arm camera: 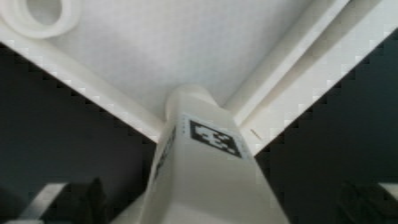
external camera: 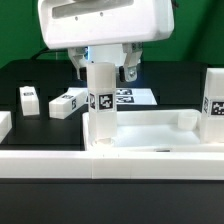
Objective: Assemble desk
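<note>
On the tabletop, one leg stood upright
Gripper straddled its top, fingers spread open, clear of both sides

We see a black tabletop under the pincer. It spreads out to both sides of the pincer and goes back behind it. It looks flat and dull. Far behind the pincer stands a green wall, plain and bright. It meets the back edge of the tabletop. The light is soft and even. In the wrist view the tabletop shows as dark patches below the pincer, on both sides.
</note>
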You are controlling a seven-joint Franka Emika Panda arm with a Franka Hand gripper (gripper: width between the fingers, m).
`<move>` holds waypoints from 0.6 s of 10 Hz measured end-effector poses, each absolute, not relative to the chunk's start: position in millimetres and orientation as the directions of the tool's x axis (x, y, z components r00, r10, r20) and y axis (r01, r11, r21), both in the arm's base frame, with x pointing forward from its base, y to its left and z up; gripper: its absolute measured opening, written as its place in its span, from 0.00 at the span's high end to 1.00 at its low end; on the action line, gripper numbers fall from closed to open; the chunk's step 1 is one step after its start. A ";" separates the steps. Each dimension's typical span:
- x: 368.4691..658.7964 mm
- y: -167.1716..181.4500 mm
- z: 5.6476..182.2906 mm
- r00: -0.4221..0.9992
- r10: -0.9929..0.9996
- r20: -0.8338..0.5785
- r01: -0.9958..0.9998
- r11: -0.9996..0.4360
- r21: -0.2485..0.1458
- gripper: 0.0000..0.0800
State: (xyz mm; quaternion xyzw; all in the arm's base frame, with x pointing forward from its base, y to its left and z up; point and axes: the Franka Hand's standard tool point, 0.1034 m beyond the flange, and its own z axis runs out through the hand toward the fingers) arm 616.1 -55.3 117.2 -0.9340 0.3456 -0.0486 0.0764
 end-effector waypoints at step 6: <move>619.0 -55.3 118.3 0.989 -0.043 0.139 -0.038 -0.999 -0.037 0.19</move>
